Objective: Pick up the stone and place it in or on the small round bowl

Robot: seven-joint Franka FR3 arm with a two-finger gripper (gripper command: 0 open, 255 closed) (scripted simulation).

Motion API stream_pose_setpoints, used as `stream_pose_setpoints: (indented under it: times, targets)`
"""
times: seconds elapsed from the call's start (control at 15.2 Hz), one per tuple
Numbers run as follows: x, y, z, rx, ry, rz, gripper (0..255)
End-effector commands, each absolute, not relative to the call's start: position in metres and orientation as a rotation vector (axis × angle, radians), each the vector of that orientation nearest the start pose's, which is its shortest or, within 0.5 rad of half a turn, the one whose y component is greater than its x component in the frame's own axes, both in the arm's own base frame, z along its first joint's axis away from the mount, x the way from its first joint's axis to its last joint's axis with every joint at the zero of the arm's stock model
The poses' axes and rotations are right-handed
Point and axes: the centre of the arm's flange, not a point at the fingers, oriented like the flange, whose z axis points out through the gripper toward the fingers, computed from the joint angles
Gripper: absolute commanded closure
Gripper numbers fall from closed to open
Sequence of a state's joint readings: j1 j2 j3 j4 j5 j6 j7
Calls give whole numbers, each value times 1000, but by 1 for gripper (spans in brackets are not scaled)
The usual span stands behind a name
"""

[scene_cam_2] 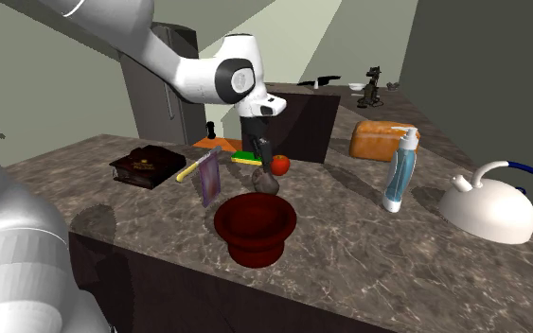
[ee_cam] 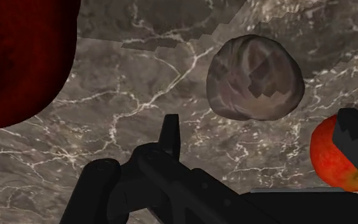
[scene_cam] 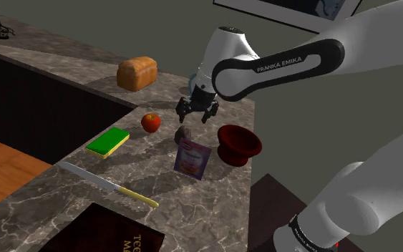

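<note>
At counter edge: bowl sits close to the drop.
Stone: on counter between bowl and apple, untouched.
Hand: spread wide, empty, above stone.
Second exterior view: adds kettle, bottle.

The pincer hangs just above the stone (grey-brown), beyond the dark red bowl on the tabletop.

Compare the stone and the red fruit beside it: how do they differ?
The stone is mottled grey-brown; the fruit is red shading to orange. The stone is lumpy, the fruit smooth and round. The stone lies nearer the bowl, the fruit nearer the green sponge. Both rest on the marble counter, look close in size, and neither is gripped.
</note>
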State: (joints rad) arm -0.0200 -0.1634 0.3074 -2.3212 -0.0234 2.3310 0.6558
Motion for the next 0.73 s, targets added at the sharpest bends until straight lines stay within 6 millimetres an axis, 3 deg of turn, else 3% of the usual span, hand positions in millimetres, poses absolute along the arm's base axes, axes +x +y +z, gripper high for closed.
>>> stream_pose_setpoints:
  times: [0.0, 0.46, 0.66]
  targets:
    - [493, 153, 410, -3048, 595, -286, 0]
    - [500, 153, 374, -3048, 595, -286, 0]
    - [500, 153, 371, -3048, 595, -286, 0]
